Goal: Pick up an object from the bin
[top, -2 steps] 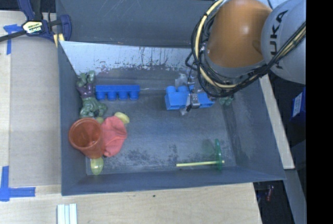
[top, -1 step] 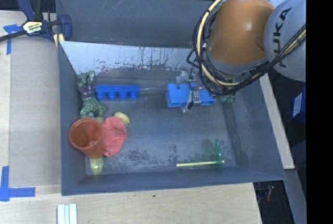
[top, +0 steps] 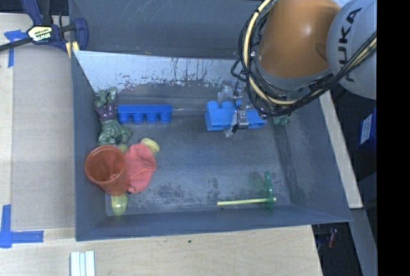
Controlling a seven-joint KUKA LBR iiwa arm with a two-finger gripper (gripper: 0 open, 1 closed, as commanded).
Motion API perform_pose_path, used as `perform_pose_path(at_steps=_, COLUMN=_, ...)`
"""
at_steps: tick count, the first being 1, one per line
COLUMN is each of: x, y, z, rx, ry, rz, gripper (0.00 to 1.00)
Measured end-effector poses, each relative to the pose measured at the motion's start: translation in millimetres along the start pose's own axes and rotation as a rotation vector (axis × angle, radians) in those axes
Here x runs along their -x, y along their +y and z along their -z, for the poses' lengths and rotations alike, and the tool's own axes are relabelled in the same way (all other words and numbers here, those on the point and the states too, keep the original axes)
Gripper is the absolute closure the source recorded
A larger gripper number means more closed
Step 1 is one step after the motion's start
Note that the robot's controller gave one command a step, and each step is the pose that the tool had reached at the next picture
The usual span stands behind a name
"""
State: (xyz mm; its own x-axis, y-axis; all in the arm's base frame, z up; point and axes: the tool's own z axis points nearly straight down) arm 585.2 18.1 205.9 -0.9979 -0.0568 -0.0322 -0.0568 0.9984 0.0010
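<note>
The arm's orange domed cover [top: 298, 31] rises closest to the lens, ringed by black and yellow cables [top: 251, 31], with the grey KUKA link [top: 355, 38] beside it on the right. Beneath the dome the gripper [top: 238, 118] reaches down into the bin [top: 192, 25], at the right part of the floor near the foot of the rear wall. It sits directly over a chunky blue plastic piece [top: 219, 116], whose body shows on both sides of the metal tip: a larger block to the left and a shorter stub to the right. The tip overlaps this piece, but the dome and cables hide too much, so I cannot tell whether the claw is released, clenched or grasping it. Just right of the piece, under the cables, lies a small dark green bit [top: 280, 120]. Well to the left, along the same back line, lies a long blue studded brick [top: 145, 114], apart from the gripper. Against the left wall a grey-green toy figure [top: 110, 120] stretches from the brick's end toward the front. Below it an orange translucent cup [top: 106, 169] touches a pink soft lump [top: 142, 166], with a yellow-green piece [top: 118, 204] poking out beneath them. Near the front right corner a thin yellow stick [top: 243, 202] with a green end lies along the front wall, well apart from everything else.
</note>
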Motion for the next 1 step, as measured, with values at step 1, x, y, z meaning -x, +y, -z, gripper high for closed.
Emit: perform_pose_path(at_steps=1, x=-0.5, y=0.0, z=6.4, rx=0.0, ry=0.004, rz=0.0, gripper=1.0)
